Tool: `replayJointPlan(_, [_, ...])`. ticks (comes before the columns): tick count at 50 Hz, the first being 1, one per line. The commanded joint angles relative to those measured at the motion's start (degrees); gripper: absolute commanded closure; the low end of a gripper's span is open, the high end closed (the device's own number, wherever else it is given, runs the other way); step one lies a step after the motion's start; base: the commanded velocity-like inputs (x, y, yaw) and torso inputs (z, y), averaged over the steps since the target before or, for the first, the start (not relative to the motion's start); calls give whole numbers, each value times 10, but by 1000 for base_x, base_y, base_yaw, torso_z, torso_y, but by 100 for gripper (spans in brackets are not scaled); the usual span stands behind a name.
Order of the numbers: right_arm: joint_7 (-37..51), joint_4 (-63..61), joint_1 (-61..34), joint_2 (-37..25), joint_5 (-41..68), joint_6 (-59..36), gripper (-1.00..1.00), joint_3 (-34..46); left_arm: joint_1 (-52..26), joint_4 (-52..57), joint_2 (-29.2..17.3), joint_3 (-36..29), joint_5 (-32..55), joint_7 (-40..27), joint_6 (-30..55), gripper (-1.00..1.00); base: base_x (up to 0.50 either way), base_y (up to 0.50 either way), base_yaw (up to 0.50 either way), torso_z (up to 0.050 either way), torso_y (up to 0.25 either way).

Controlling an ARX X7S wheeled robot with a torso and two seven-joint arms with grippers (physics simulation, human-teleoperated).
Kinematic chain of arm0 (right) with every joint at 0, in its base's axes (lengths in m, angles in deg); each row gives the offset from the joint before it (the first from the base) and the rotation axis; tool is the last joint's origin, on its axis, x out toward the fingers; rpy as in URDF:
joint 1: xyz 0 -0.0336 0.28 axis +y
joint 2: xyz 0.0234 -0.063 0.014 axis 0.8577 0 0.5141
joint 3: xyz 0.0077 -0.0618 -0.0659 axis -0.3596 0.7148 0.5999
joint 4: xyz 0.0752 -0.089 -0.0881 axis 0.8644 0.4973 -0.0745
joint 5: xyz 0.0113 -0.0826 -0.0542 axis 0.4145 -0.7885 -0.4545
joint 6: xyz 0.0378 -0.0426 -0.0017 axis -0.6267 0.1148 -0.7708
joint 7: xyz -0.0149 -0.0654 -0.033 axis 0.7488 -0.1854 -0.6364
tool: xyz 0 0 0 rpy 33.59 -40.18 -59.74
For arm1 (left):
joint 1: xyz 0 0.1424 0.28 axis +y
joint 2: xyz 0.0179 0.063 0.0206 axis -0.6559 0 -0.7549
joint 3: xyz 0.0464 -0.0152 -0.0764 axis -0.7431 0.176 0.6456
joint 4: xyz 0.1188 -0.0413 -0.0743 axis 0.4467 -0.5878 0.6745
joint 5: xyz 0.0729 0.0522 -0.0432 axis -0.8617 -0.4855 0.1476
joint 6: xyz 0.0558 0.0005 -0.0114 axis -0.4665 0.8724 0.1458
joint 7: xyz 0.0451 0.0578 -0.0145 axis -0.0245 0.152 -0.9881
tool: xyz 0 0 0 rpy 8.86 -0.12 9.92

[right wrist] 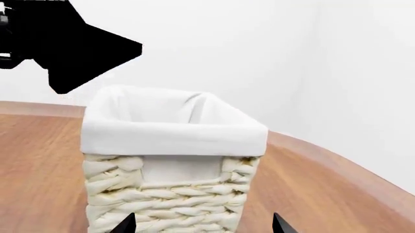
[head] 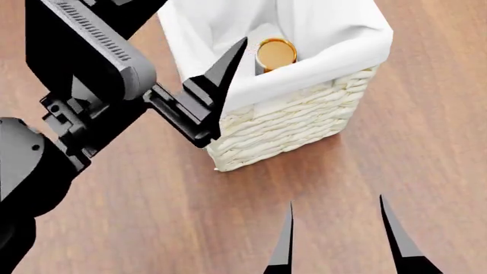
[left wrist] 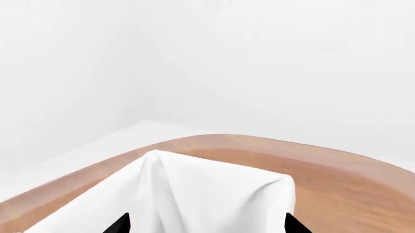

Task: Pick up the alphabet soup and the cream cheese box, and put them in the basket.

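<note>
**Soup in basket, box not seen**

The wooden surface (head: 152,217) carries the woven basket (head: 289,125) with a soft cloth liner. The soup (head: 275,53) stands upright inside it, round metal end up. The left gripper (head: 228,68), at the rim, is nearer; its opening I cannot tell. The right gripper (head: 339,228) is wide and empty. The cream cheese box is not visible.

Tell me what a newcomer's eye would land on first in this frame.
Probably the basket, cream wicker with a white liner, standing on the wooden table at the top of the head view. Next, the gold round end of a can standing inside it against the liner. Then the black left gripper at the basket's near-left rim, and the right gripper with its fingertips apart and nothing between them, low in front of the basket.
</note>
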Motion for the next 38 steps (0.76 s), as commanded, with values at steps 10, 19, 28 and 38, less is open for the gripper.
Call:
replayJointPlan(10, [-10, 28, 4, 18, 8, 18, -100, -6, 256, 110, -19, 30, -131, -169, -245, -100, 0, 0, 0, 0, 0])
replayJointPlan(19, [-15, 32, 6, 23, 9, 19, -100, -5, 286, 142, -26, 15, -147, -177, -263, -100, 0, 0, 0, 0, 0])
replayJointPlan(28, [-12, 27, 11, 19, 6, 21, -100, -6, 285, 137, -24, 12, -143, -176, -273, -100, 0, 0, 0, 0, 0])
replayJointPlan(38, [-16, 29, 11, 22, 7, 20, -100, -8, 285, 119, -22, 13, -134, -177, -283, -100, 0, 0, 0, 0, 0])
